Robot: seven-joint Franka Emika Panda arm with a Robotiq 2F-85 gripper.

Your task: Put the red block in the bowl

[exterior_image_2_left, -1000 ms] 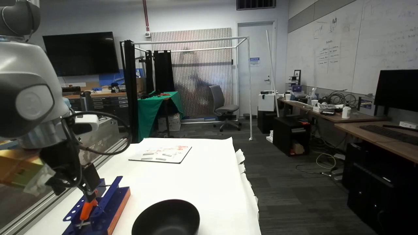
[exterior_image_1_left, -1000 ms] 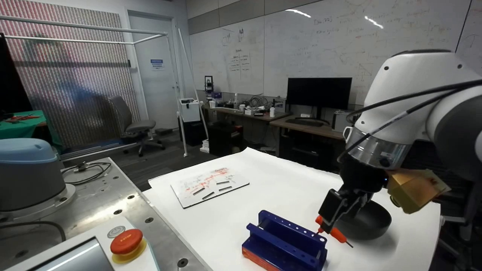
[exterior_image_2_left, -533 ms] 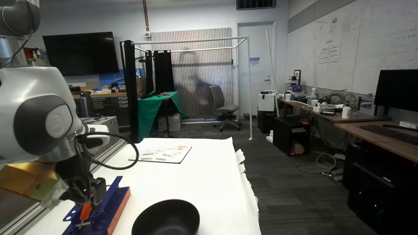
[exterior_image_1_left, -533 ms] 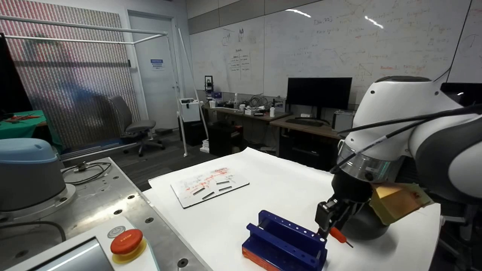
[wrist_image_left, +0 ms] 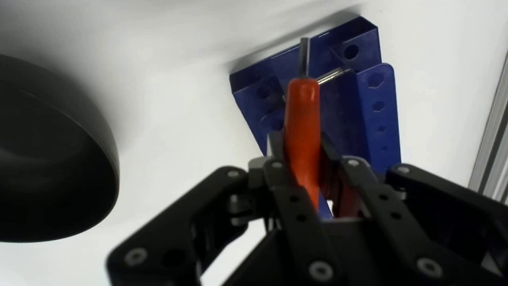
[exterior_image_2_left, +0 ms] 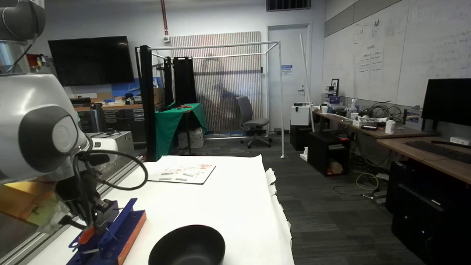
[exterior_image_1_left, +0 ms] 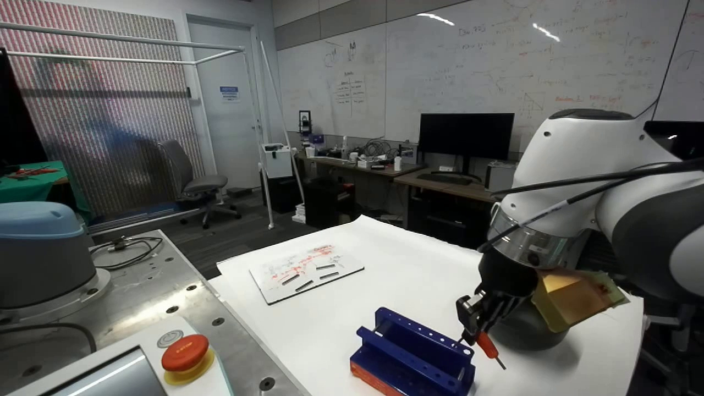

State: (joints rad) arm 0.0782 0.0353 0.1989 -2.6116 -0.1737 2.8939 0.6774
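The red block (wrist_image_left: 303, 115), an elongated orange-red piece with a thin metal tip, lies pinched between my gripper's fingers. My gripper (wrist_image_left: 303, 153) is shut on it, one pad pressed to each side. In both exterior views the block (exterior_image_1_left: 487, 345) pokes out below the fingertips, at one end of the blue ridged object (exterior_image_1_left: 412, 357). Whether it still rests on that object I cannot tell. The round black bowl (exterior_image_2_left: 187, 244) stands apart from the gripper, on the white-covered table. It fills the left of the wrist view, and the arm partly covers it in an exterior view (exterior_image_1_left: 528, 333).
Directly under the block sits the blue ridged object, with an orange-red lower side. A small whiteboard (exterior_image_1_left: 305, 275) with dark strips lies farther along the table. A red button (exterior_image_1_left: 185, 352) on a yellow base stands on the neighbouring metal bench (exterior_image_1_left: 181, 275).
My gripper has come down over the red block and its jaws have closed on it. The block has turned and shifted slightly, and the blue ridged object has been nudged a little. The bowl stays put.
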